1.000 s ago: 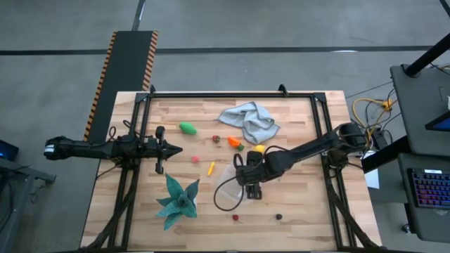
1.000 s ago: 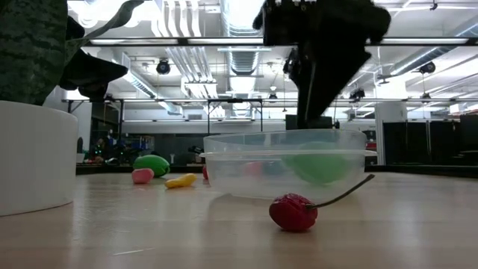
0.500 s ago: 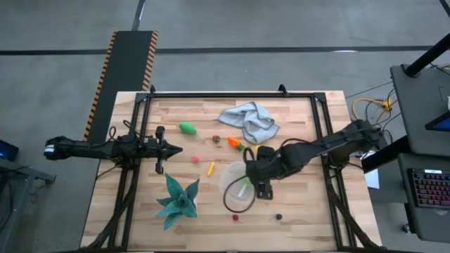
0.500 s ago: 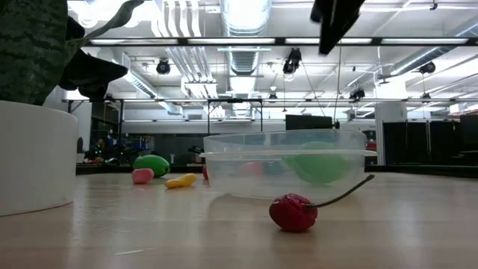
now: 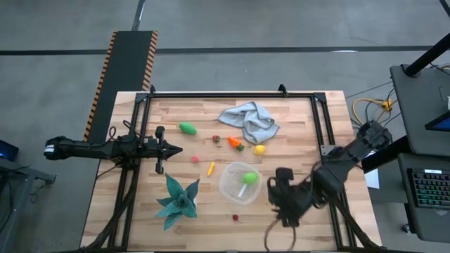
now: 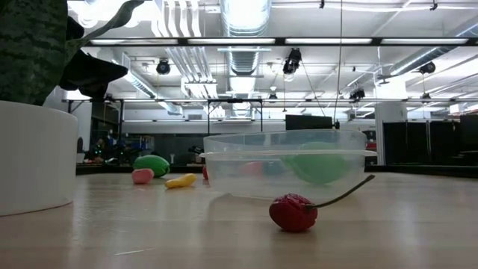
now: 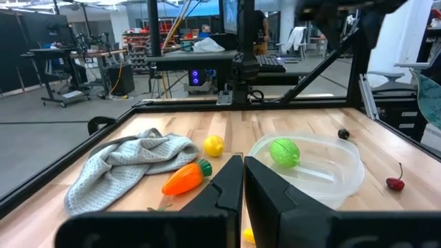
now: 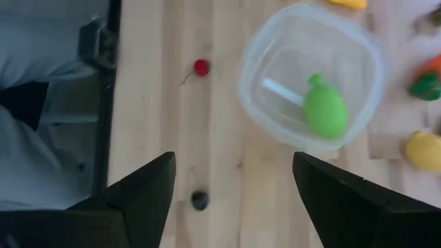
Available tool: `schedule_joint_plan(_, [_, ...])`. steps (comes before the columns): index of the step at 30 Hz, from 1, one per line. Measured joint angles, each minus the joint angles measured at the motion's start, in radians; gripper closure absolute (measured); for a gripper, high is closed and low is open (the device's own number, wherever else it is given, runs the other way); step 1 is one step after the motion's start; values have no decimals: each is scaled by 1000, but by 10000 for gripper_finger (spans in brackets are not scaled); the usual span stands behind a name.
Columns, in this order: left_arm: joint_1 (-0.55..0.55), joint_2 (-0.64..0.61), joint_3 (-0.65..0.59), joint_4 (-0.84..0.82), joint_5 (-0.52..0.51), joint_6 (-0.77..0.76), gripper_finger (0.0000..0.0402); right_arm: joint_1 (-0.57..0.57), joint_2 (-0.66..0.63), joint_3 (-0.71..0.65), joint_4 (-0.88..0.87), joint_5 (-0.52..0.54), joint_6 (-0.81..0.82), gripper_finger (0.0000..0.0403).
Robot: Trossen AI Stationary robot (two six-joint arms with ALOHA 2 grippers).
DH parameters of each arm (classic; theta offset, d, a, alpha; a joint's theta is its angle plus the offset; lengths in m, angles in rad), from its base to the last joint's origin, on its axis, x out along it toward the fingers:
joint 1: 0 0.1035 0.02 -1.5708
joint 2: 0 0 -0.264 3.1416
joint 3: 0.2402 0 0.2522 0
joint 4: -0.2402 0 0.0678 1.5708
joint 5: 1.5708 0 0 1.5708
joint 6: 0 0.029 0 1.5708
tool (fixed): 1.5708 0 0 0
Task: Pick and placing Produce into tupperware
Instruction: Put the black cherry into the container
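Note:
The clear round tupperware (image 5: 225,184) (image 6: 246,173) (image 8: 256,103) stands near the table's middle on its base. A green produce piece (image 5: 249,177) (image 8: 325,110) (image 7: 284,151) lies inside it. Other produce lies loose on the wood: a red cherry (image 6: 293,211) (image 8: 200,67), a dark piece (image 8: 199,200), a lemon (image 5: 259,149), an orange carrot (image 5: 235,143), a green piece (image 5: 187,128). My right gripper (image 5: 283,205) (image 8: 234,207) hangs open, raised, near-right of the tupperware. My left gripper (image 5: 176,148) (image 7: 243,172) waits shut at the left.
A grey-blue cloth (image 5: 249,119) lies crumpled toward the far edge. The teal spiky plant (image 5: 177,200) stands in a white pot (image 6: 33,157) near the near-left. Small pink (image 5: 195,159) and yellow (image 5: 210,168) pieces lie left of the tupperware. Black frame rails line the table's sides.
My right gripper has risen from just over the tupperware and drawn back toward the table's near-right corner, leaving the low view. The tupperware and the green piece inside it have stayed in place.

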Motion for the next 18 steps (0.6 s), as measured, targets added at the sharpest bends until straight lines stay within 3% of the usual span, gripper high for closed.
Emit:
schedule_joint_plan(7, [0, 0, 0, 4, 0, 0, 402, 77, 86, -3, 0, 20, 42, 134])
schedule_joint_plan(18, [0, 0, 0, 3, 0, -3, 402, 97, 272, -4, 4, 11, 43, 147])
